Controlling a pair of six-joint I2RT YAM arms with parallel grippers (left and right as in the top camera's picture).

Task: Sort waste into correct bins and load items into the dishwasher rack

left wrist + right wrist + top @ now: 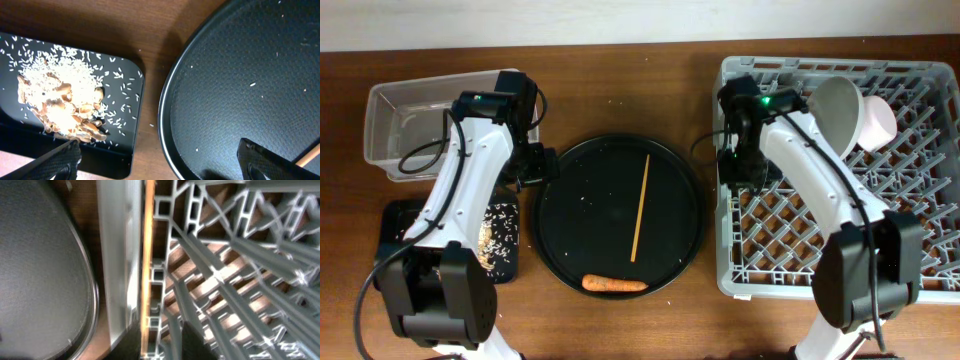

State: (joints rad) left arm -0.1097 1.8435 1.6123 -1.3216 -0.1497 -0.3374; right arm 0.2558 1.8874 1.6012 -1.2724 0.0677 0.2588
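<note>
Nearest: carrot point(614, 284) unsorted on the round tray point(570, 230), one chopstick point(640, 208) beyond it. Your left gripper point(160, 152) hangs spread wide and empty between that tray and the black tray point(131, 145) of rice scraps point(60, 100), likely staged for the carrot. Your right gripper point(738, 172) is at the rack point(920, 270) wall beside a wooden strip point(146, 255), probably the other chopstick; jaws unreadable. Bowl point(835, 105) and cup point(882, 122) racked behind.

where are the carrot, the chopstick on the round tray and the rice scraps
carrot point(615, 284) overhead, middle of its body
chopstick point(640, 208) overhead, halfway along it
rice scraps point(57, 97) left wrist, centre of the pile
</note>
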